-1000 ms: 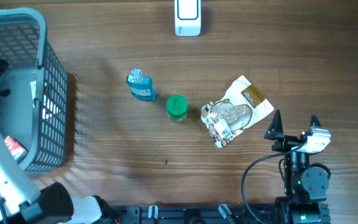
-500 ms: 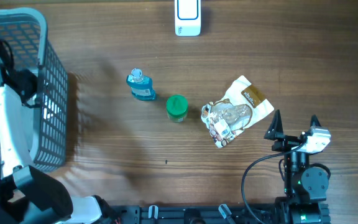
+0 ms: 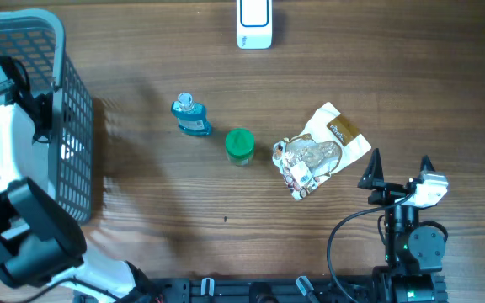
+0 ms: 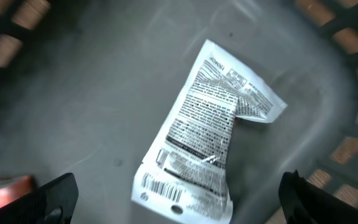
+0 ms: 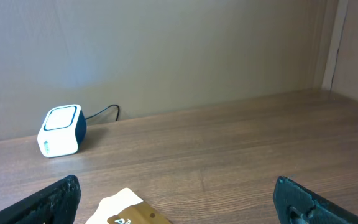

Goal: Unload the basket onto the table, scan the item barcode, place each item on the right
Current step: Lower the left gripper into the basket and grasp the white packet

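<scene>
Progress looks to be at the very start: nothing is held and nothing sits in front of the scanner (image 3: 253,21), which stands alone at the middle of the counter's (image 3: 226,194) far edge. The left gripper (image 4: 178,186) hangs inside the basket (image 3: 74,126) at the counter's left edge, its fingers spread wide on either side of a white packet (image 4: 201,134) that lies flat on the basket floor. The packet's printed side faces up, with its barcode (image 4: 157,185) near the lower end; a red thing (image 4: 5,190) shows at the edge of that view. This packet seems to be the item to scan, though I cannot be sure. The right gripper (image 3: 400,164) rests near the counter's near right corner, also spread and empty. A blue bottle (image 3: 191,116), a green jar (image 3: 240,145) and a snack bag (image 3: 320,151) lie around the counter's middle, untouched. Left to do: grasp the packet, lift it out, carry it to the scanner and turn the barcode toward it.
</scene>
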### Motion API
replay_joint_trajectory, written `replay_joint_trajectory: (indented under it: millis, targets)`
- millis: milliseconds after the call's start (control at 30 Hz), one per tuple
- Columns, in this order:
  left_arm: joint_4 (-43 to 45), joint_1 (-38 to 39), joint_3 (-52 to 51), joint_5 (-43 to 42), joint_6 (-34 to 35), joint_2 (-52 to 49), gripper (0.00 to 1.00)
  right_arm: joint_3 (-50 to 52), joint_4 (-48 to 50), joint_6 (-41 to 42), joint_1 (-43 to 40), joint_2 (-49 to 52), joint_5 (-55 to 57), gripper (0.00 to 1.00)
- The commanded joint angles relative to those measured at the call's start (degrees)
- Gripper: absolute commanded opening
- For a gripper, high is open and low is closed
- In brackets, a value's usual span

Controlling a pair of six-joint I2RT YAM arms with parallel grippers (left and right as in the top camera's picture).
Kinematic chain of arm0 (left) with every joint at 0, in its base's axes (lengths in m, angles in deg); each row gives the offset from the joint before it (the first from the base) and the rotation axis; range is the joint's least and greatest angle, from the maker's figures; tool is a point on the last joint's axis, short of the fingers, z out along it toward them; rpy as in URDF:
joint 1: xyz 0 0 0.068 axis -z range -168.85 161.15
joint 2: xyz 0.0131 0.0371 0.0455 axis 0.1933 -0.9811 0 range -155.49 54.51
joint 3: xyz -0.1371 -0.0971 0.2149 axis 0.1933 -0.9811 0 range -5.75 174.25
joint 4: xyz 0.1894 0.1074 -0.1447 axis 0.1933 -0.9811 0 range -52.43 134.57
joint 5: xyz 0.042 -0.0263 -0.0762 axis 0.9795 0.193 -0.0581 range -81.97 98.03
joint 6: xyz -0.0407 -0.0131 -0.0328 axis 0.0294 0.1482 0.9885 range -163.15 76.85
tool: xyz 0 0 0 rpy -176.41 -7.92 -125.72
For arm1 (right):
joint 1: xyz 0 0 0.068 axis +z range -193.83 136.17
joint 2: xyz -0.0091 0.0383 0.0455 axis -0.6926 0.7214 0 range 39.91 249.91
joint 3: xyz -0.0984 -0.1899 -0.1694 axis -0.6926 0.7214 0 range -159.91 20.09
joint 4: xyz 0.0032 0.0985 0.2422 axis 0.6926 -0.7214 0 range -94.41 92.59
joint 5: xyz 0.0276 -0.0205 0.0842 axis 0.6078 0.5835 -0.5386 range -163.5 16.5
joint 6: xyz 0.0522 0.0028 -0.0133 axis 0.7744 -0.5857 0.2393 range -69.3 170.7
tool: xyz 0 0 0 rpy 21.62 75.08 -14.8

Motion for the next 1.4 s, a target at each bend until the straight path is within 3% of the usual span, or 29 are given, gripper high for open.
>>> replay_joint_trajectory:
  millis: [0, 333, 867, 1133, 1367]
  targets:
    - [0.8, -0.8, -0.7, -2.8, 0.9, -2.5, 1.0, 0.0, 0.3, -1.0, -0.2, -0.2, -0.9, 1.0]
    - [3.0, -4.0, -0.7, -7.6, 0.9, -4.7, 1.0, 0.0, 0.3, -1.0, -0.2, -0.2, -0.9, 1.0]
    - [3.7, -4.3, -0.7, -6.6, -0.4, -10.0, 0.98, 0.0, 0.3, -1.0, -0.2, -0.2, -0.9, 1.0]
    - [3.8, -4.4, -0.7, -5.0, -0.4, -10.0, 0.72, 0.0, 0.3, -1.0, -0.2, -0.2, -0.9, 1.0]
    - [3.8, -4.4, -0.7, -1.3, -0.3, -10.0, 0.29, 0.0, 0.3, -1.0, -0.2, -0.2, -0.9, 1.0]
